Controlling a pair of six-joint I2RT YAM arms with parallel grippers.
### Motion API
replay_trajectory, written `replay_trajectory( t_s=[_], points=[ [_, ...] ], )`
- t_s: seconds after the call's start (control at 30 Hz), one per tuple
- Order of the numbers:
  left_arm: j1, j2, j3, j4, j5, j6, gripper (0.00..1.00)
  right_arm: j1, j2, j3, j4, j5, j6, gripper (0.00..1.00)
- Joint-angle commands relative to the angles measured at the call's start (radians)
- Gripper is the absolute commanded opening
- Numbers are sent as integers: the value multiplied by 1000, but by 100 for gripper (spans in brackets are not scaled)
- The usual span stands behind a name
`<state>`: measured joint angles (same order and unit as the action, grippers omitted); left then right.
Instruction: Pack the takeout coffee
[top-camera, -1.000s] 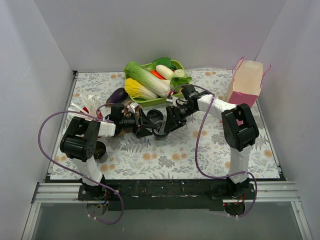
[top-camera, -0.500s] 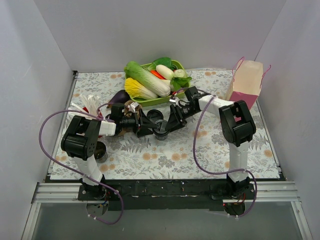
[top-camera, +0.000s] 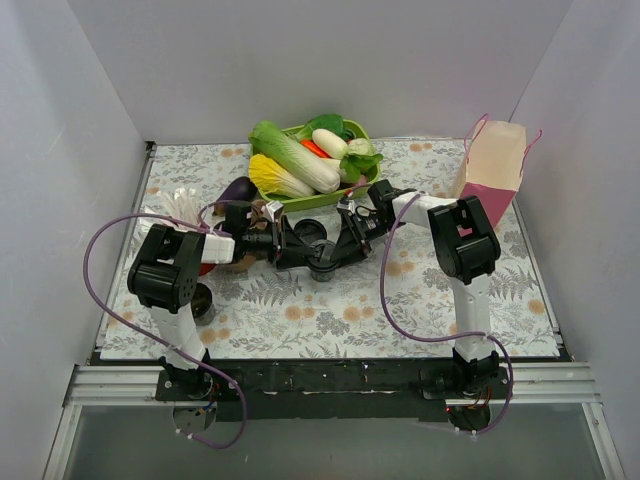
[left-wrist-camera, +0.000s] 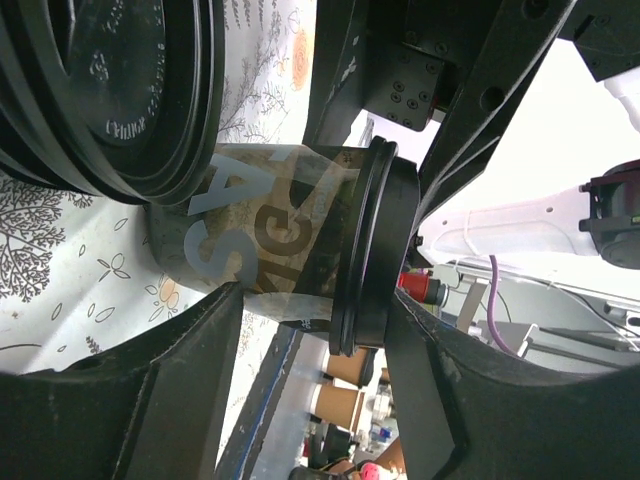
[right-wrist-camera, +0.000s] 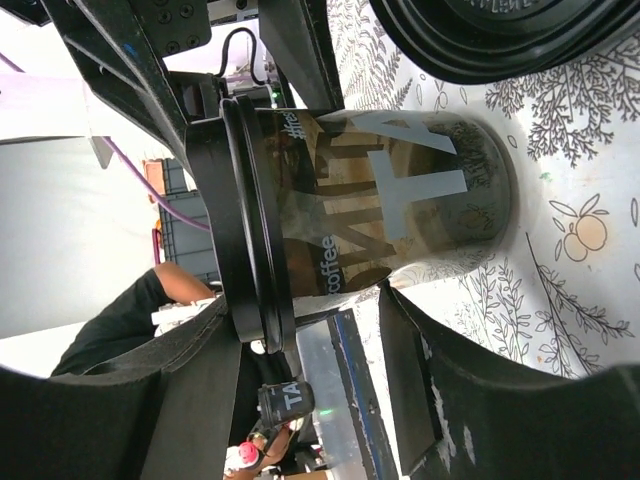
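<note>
Worryingly, left tool and right tool both sit spread at opposite sides of the same coffee, upright mid-surface just beside a second cup, so closing together they could clash or tip either cup

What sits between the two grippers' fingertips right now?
The takeout coffee, lid on, stands between the left gripper and the right gripper in the top view. Both wrist views show it between their open fingertips.
</note>
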<state>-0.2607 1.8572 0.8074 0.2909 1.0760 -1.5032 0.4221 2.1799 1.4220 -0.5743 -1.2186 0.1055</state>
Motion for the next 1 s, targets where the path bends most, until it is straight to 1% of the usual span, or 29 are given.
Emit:
replay_trajectory(
  t_s=[0.0, 0.03, 0.07, 0.1, 0.13, 0.17, 0.2, 0.23, 0.27, 0.3, 0.33, 0.4, 0.53, 0.57, 0.6, 0.63, 0.7, 0.83, 0.93, 0.97],
  points=[
    [6, 126, -27, -197, -340, 152, 53, 12, 64, -37, 60, 453, -113, 42],
    [6, 119, -14, -217, -338, 164, 54, 12, 51, -41, 56, 452, -113, 43],
    [3, 111, -2, -222, -327, 172, 58, 12, 40, -43, 51, 441, -119, 45],
    [0, 99, 27, -226, -289, 179, 61, 10, 28, -40, 44, 385, -141, 46],
    [-3, 80, 41, -246, -277, 188, 64, 10, -1, -28, 18, 363, -150, 52],
    [-2, 38, 47, -243, -257, 192, 68, 10, -14, -18, 7, 346, -159, 56],
    [-3, 16, 52, -234, -217, 189, 73, 4, -25, -9, -7, 291, -171, 60],
    [-3, -2, 61, -219, -197, 186, 75, 0, -32, -2, -15, 271, -182, 68],
    [-3, -27, 65, -214, -180, 170, 77, -6, -45, 9, -22, 260, -179, 75],
    [-2, -33, 68, -204, -159, 166, 79, -22, -49, 12, -22, 230, -175, 79],
    [-3, -39, 79, -200, -128, 161, 80, -28, -57, 12, -18, 217, -159, 86],
    [-3, -58, 82, -187, -111, 143, 81, -43, -65, 11, 5, 179, -142, 91],
    [-3, -81, 98, -151, -68, 121, 82, -51, -97, 17, 27, 148, -116, 95],
    [-3, -84, 105, -135, -35, 112, 82, -51, -103, 17, 27, 143, -118, 96],
    [-2, -90, 107, -118, -18, 80, 82, -51, -111, 15, 21, 140, -119, 96],
    [-2, -92, 108, -64, 7, 61, 83, -54, -126, 12, 19, 140, -121, 96],
    [-3, -93, 125, -35, 51, 34, 83, -57, -143, 3, 17, 143, -122, 96],
    [-3, -98, 142, 16, 94, -21, 83, -68, -195, -21, 11, 163, -125, 97],
    [-5, -111, 133, -5, 88, -23, 84, -78, -230, -23, -18, 194, -157, 98],
    [-3, -122, 133, -24, 85, 3, 84, -86, -239, -21, -30, 197, -167, 98]
  ],
)
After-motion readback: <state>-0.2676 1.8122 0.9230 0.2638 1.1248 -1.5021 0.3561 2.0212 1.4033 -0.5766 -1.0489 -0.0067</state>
